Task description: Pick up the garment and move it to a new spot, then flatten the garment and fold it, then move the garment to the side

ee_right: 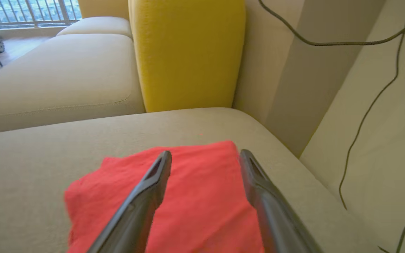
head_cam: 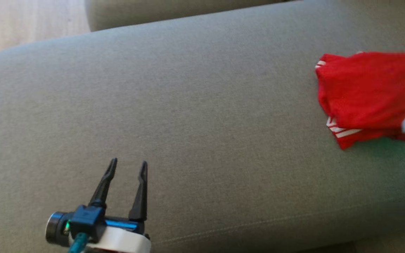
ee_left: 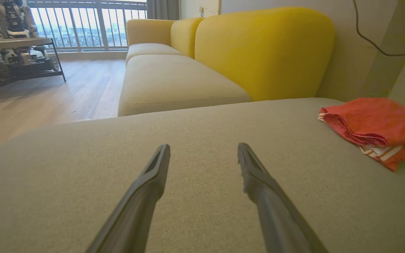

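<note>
One folded red garment [head_cam: 367,95] lies at the right end of the cushion [head_cam: 202,105]. The right tool [ee_right: 205,154] hangs over it, fingers spread; the left tool [head_cam: 128,161], also spread, is well apart. If a finger catches the cloth when pulling back, the fold may open.

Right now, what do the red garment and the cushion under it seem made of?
Red garment: soft matte fabric, perhaps cotton or jersey; it lies in limp folds. Cushion: matte grey-beige woven upholstery; fine weave grain and a stitched seam show.

Red garment [head_cam: 367,91], white stripes; cushion [head_cam: 188,105] grey, perhaps beige; yellow backrest [ee_left: 265,49].
</note>
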{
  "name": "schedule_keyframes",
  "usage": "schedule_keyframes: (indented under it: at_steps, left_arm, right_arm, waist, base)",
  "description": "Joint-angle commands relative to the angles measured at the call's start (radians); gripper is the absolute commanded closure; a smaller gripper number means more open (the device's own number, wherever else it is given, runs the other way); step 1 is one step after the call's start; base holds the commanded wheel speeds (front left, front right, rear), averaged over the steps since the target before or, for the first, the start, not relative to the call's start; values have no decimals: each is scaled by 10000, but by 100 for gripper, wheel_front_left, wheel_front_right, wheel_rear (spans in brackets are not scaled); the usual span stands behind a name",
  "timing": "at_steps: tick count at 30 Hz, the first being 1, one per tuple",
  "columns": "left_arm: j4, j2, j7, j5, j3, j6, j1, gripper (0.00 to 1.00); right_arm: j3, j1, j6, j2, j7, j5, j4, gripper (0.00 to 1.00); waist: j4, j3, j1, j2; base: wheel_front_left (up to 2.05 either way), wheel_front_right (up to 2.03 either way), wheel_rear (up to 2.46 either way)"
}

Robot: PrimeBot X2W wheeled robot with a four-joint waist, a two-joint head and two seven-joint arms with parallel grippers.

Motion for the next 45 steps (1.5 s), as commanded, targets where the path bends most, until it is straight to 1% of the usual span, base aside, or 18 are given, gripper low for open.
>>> schedule_keyframes:
  at_steps: [1,3,4,5,7,13,15,18,20,21,23,28,33,38,39,45]
  left_arm:
    - [-286,-88,-122,-125,414,101,-254,0]
    - [-271,-101,-122,-353,466,201,-217,0]
    - [-272,-105,-122,-402,479,256,-196,0]
    - [-243,-108,-122,-452,494,318,-156,0]
    - [-202,-113,-122,-576,516,406,-98,0]
    - [-157,-120,-122,-781,592,735,82,0]
    - [-192,-121,-122,-870,612,764,119,0]
    - [-343,-122,-122,-976,605,735,184,0]
    - [-415,-123,-122,-949,591,717,247,0]
    - [-415,-123,-122,-949,591,717,247,0]
    - [-456,-123,-122,-891,591,697,330,0]
    - [-538,-123,-122,-794,663,546,542,0]
    - [-525,-124,-122,-722,782,424,699,0]
    - [-511,-124,-122,-661,848,317,793,0]
    - [-141,-40,0,-781,502,345,1081,100]
    - [764,-38,37,-839,468,352,1381,100]
  right_arm:
    - [139,171,-4,470,-139,-275,-715,0]
    - [171,721,-4,1259,-156,-473,-1627,0]
    - [363,1017,-4,1692,-159,-369,-2097,0]
    - [494,1347,-4,1973,-160,-138,-2524,0]
    - [1111,2075,-4,2261,-162,354,-3384,0]
    - [3146,4423,-4,2390,-164,2561,-5991,0]
    - [3593,5160,-4,2392,-164,2908,-7078,0]
    - [3853,6229,-4,2393,-165,3145,-8586,0]
    - [3981,6938,-4,2394,-165,3191,-9359,0]
    - [3981,6938,-4,2394,-165,3191,-9359,0]
    - [4035,7610,-4,2394,-165,3189,-9830,0]
    - [4130,8626,-4,2395,-165,3095,-10117,0]
    - [4255,9033,-4,2395,-165,3089,-10273,0]
    - [4359,9101,-4,2395,-166,3260,-10326,0]
    - [4093,9280,0,2485,-73,3241,-9952,100]
    - [4114,9508,0,2520,-32,3309,-9007,100]
  waist:
    - [200,-211,0,0]
    - [373,-403,0,0]
    - [448,-503,0,0]
    - [529,-601,0,0]
    - [708,-779,0,0]
    - [1271,-1203,0,0]
    - [1427,-1286,0,0]
    - [1629,-1417,0,0]
    - [1722,-1516,0,0]
    - [1722,-1516,0,0]
    - [1767,-1628,0,0]
    - [1715,-1820,0,0]
    - [1557,-1979,0,0]
    - [1403,-2068,0,0]
    - [1406,-2064,0,0]
    - [1383,-2067,0,0]
  base:
    - [0,0,0]
    - [0,0,0]
    - [0,0,0]
    - [0,0,0]
    - [0,0,0]
    - [0,0,0]
    - [0,0,0]
    - [0,0,0]
    - [0,0,0]
    - [0,0,0]
    - [0,0,0]
    - [0,0,0]
    - [0,0,0]
    - [0,0,0]
    - [0,0,0]
    - [0,0,0]
